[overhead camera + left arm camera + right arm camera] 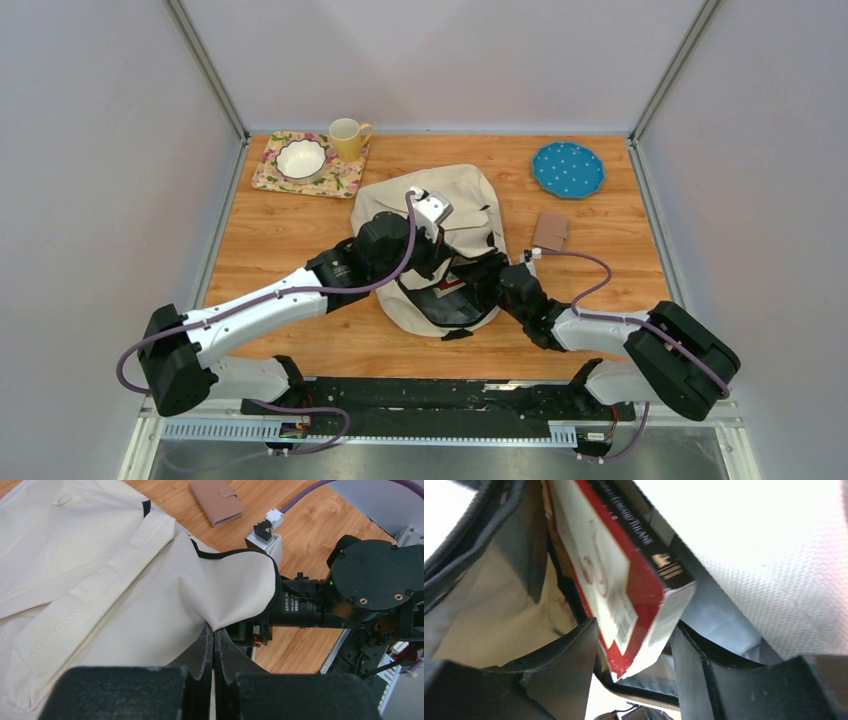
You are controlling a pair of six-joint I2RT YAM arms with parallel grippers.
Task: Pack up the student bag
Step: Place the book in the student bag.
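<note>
Right wrist view: right gripper (634, 630) deep in the student bag (470, 195) on the table (290, 230), jaws spread either side of a red-and-white book (624, 575), seemingly loose; left gripper (213, 635) pinches the bag's rim, holding it agape; brown wallet (550, 231) waits outside, probably next.

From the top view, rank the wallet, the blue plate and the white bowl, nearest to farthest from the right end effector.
1. Wallet, just right of the bag.
2. Blue plate, back right.
3. White bowl, back left, on the floral mat.
</note>
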